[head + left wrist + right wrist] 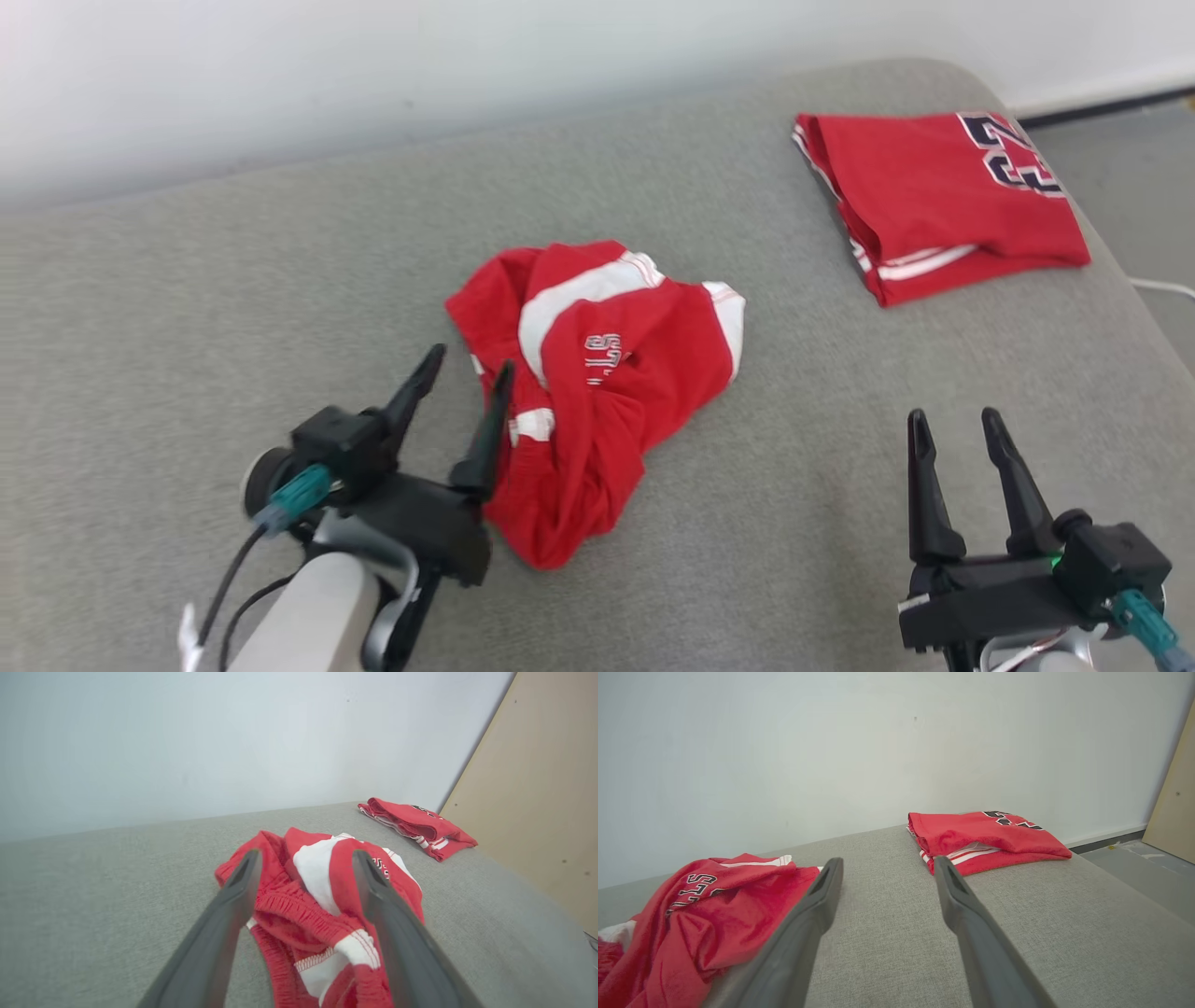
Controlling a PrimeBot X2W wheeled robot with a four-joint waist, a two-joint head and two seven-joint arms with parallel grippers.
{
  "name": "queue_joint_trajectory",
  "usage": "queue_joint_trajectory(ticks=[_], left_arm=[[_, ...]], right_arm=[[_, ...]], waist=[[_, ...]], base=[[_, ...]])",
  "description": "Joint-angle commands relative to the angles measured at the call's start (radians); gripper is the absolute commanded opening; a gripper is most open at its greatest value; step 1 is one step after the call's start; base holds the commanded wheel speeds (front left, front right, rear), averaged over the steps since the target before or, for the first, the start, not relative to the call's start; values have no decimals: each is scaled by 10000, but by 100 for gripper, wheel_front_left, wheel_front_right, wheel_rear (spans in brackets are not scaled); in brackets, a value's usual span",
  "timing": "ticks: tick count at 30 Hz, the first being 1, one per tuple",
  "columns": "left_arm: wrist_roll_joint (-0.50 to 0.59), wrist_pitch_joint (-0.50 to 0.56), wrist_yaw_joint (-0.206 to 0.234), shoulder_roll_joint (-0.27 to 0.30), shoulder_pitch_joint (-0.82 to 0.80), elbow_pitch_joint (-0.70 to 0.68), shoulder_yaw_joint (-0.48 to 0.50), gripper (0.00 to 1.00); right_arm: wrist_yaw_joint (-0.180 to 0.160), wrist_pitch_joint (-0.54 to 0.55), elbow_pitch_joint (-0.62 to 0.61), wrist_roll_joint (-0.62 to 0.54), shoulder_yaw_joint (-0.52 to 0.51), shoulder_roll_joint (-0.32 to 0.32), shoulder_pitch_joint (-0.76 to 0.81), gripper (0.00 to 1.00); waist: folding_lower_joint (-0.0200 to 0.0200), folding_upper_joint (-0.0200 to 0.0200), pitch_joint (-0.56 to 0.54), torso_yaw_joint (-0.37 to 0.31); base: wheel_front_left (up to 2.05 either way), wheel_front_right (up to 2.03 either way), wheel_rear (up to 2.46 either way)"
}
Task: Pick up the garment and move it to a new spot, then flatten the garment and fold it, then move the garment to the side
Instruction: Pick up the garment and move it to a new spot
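Crumpled red garment (pixel 597 373) mid grey cushion (pixel 187 327) — light, limp, won't hold shape
Grab the ribbed waistband (pixel 303 914) at its near edge, I'd say; left gripper (pixel 471 359) spread wide right beside it, holding nothing — right gripper (pixel 954 415) wide too, well apart

Bare indoor room, home or lab not clear. Wide grey woven-fabric padded surface (pixel 187 308) with rounded corner (mattress or couch seat, cannot tell) set against plain white painted wall (pixel 784 742). Dark skirting strip (pixel 1102 105) at wall foot, smooth grey floor (pixel 1134 868), pale wooden board (pixel 537 812) standing at side. On fabric, crumpled red-and-white garment (pixel 597 373)
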Motion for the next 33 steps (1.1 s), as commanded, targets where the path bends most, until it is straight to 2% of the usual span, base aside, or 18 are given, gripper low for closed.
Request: queue_joint_trajectory(ticks=[1,7,12,18,33], left_arm=[[70,-47,65,81,235,-110,85,100],[379,-89,422,406,1051,-1414,1077,100],[810,-78,518,570,1998,-2611,2105,100],[1605,-77,596,666,3215,-3485,2904,100],[2326,-79,440,-222,5091,-4091,4416,100]], right_arm=[[-30,3,-6,-64,2,-17,152,100],[-30,3,-149,-126,56,-75,407,100],[-30,3,-169,-141,284,-265,479,100],[-30,1,-247,-149,330,-362,547,100],[-30,1,-233,-50,298,-379,1006,100]], waist=[[1,1,-440,436],[1,1,-828,953],[1,1,-977,1266],[1,1,-1079,1555],[1,1,-1309,2018]], base=[[0,0,0],[0,0,0],[0,0,0],[0,0,0],[0,0,0]])
